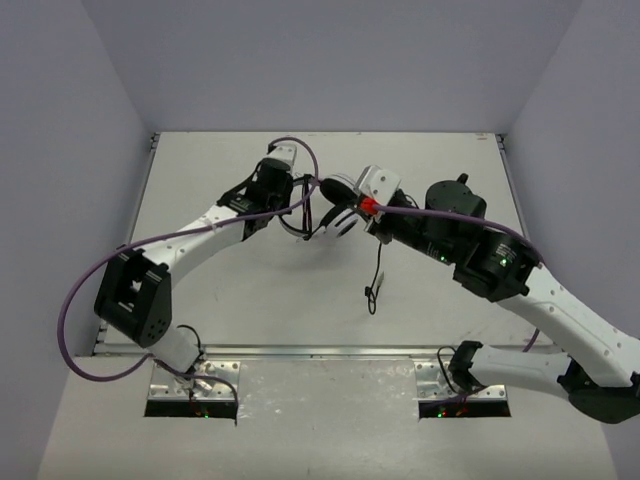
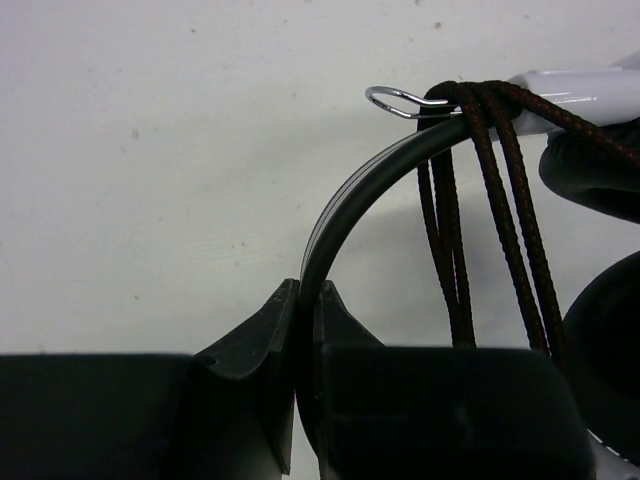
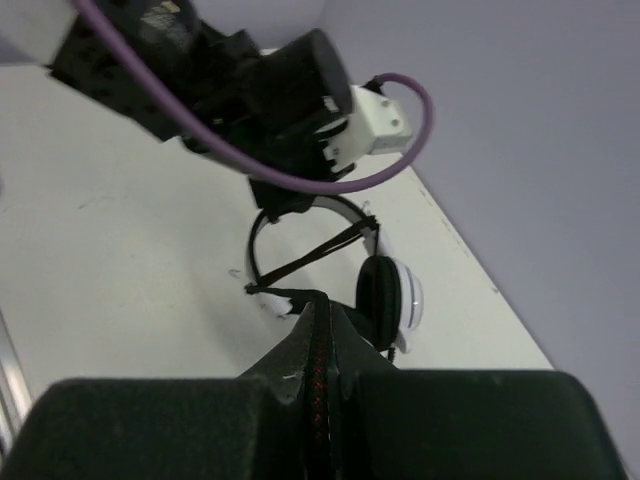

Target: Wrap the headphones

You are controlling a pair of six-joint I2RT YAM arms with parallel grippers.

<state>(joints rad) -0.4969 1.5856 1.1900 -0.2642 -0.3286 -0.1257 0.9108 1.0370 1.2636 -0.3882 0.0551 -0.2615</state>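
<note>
The headphones (image 1: 341, 205) are held up between both arms over the middle of the table (image 1: 250, 290). My left gripper (image 2: 308, 290) is shut on the thin black headband (image 2: 350, 195); it shows in the top view as the left gripper (image 1: 293, 215), just left of the ear cups. Several turns of the thin black cord (image 2: 500, 190) cross the headband near a small metal loop (image 2: 392, 101). My right gripper (image 3: 320, 305) is shut on the cord (image 3: 318, 345), well above the headphones. The cord's loose end (image 1: 372, 293) hangs down to the table.
A thick purple robot cable (image 1: 85, 280) loops off the left arm, and another purple cable (image 3: 300, 170) hangs by the left wrist. Grey walls close the table at the back and both sides. A metal rail (image 1: 320, 352) runs along the near edge.
</note>
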